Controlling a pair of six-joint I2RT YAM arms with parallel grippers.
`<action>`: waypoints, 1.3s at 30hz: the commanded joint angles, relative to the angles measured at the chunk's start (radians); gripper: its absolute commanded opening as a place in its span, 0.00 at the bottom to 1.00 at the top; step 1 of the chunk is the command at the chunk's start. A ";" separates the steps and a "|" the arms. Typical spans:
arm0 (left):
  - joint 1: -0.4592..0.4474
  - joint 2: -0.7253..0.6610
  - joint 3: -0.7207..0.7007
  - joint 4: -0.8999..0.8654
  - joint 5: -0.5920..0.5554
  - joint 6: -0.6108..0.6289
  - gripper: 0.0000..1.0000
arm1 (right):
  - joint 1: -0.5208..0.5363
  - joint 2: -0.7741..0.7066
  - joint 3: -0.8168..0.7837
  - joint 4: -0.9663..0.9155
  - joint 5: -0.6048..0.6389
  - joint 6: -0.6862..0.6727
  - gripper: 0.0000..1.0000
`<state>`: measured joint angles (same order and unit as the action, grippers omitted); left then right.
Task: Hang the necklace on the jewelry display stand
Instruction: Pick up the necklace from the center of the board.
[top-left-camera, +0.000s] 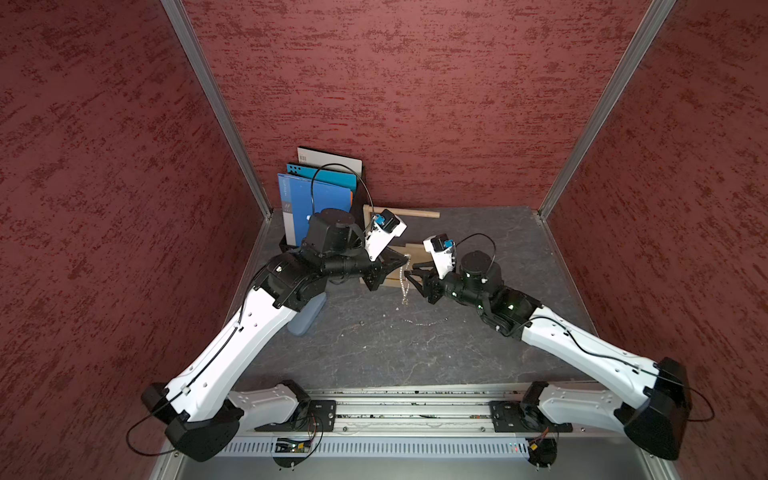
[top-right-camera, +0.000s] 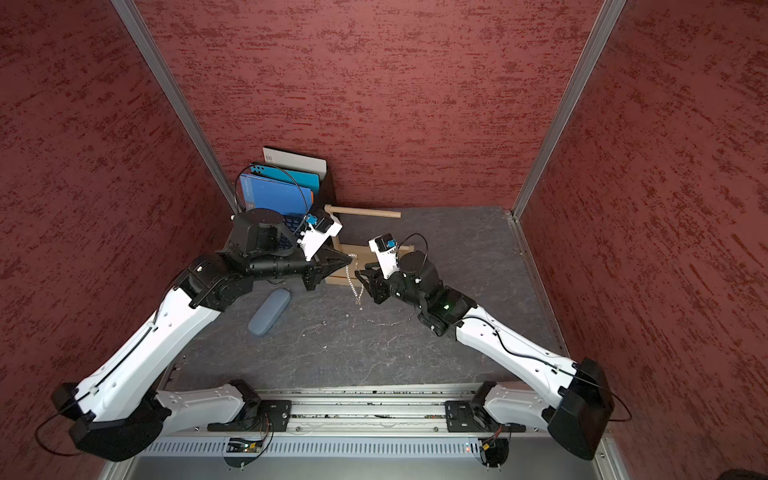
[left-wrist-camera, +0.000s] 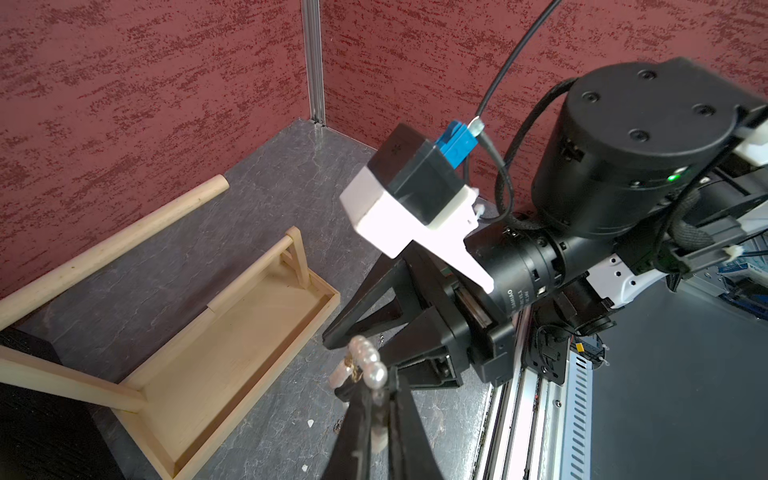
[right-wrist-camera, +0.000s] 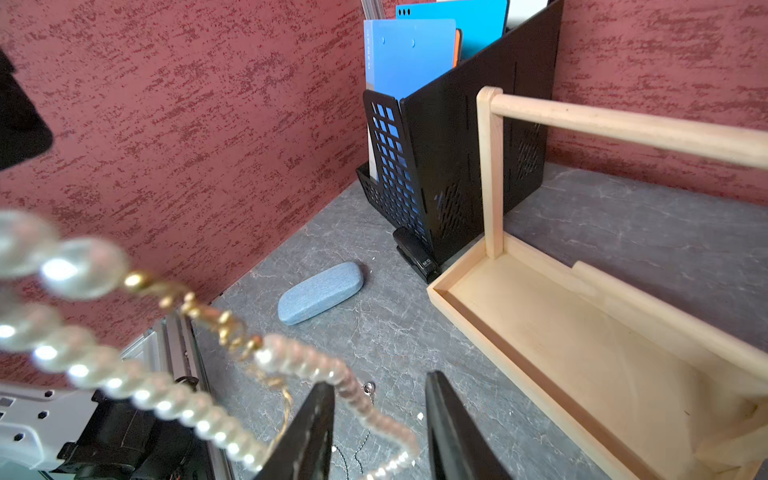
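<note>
Left gripper (top-left-camera: 406, 261) clamped tight on the pearl necklace (right-wrist-camera: 166, 405), strands hanging from its tip just in front of the jewelry display stand (right-wrist-camera: 492, 174), right gripper (right-wrist-camera: 379, 380) close beside, jaws apart, one strand running between them

Seen in both top views, mounted low in the frame and reaching toward the middle. On the left arm (top-left-camera: 232, 353): out to the lower left corner, bent sharply at the elbow, then slanting up and right. At the left wrist (top-left-camera: 332, 237): roughly level, aimed right. On the left gripper (top-left-camera: 404, 262): pinched tight on the necklace (left-wrist-camera: 370, 361). On the right arm (top-left-camera: 582, 345): much the mirror, out to the lower right corner, then up and left. At the right gripper (top-left-camera: 410, 275): aimed left, nearly nose to nose with its partner and a little lower in frame. Parted, with the fingers (right-wrist-camera: 316, 432) either side of the strand.
</note>
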<state>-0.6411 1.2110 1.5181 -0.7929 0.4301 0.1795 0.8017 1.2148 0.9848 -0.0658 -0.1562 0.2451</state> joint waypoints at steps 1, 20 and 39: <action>0.007 -0.022 0.004 0.012 0.022 -0.015 0.07 | 0.005 0.018 0.015 0.045 -0.023 0.024 0.26; 0.016 -0.050 -0.052 0.016 0.017 -0.046 0.08 | 0.005 -0.076 0.015 -0.006 0.250 0.013 0.01; 0.013 0.003 -0.115 0.126 -0.020 -0.113 0.10 | -0.060 -0.006 0.231 -0.105 0.418 -0.157 0.00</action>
<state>-0.6323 1.1992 1.4071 -0.7136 0.4240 0.0807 0.7704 1.1938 1.1736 -0.1425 0.2329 0.1116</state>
